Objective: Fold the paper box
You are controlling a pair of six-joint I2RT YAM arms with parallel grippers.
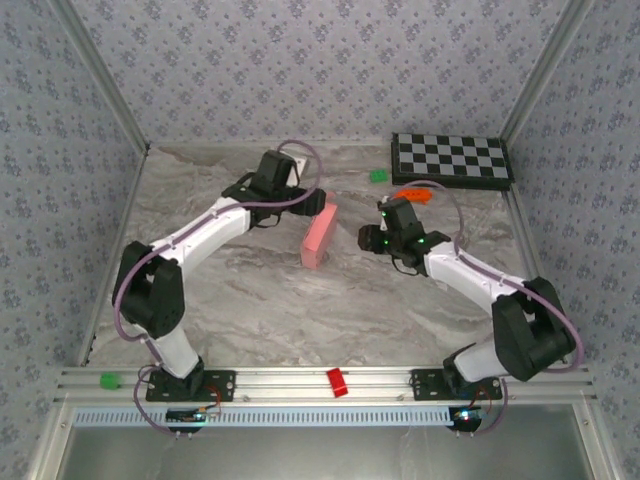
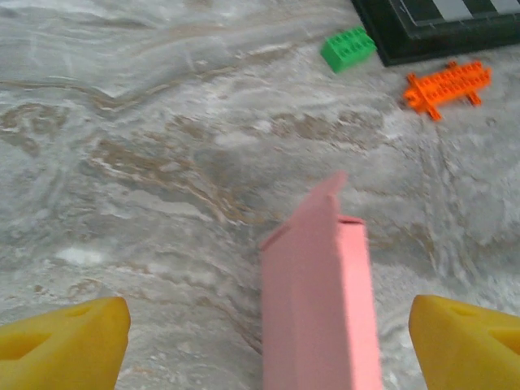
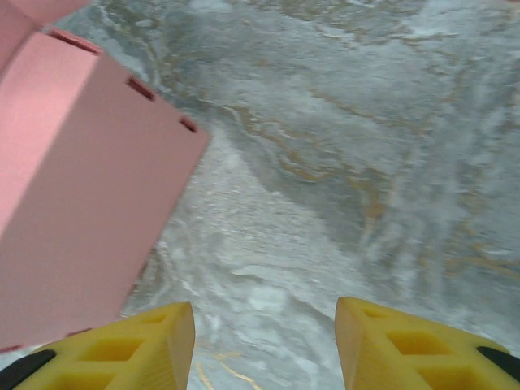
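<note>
1. L end effector (image 2: 268, 345): yellow fingers (image 2: 65, 341) spread wide. The box runs between them with a gap on each side; no contact that I can see.
2. Paper box (image 1: 318, 237): mid-counter (image 1: 250, 300), between the two arms, apparently standing on a narrow side. Thin pink card, matte, crisp creases, slim rectangular shell. Small slots (image 3: 140, 88) along one edge in the right wrist view.
3. Far-end flap (image 2: 329, 199) sticks out past the body; not tucked, I judge.
4. R end effector (image 3: 264, 345): spread, nothing between the fingers. Box lies to its left, apart.
5. Step, my read: late stage, shell formed, end closure pending. Next move calls for steadying the light card w/o crushing it, then pressing the flap home.
</note>
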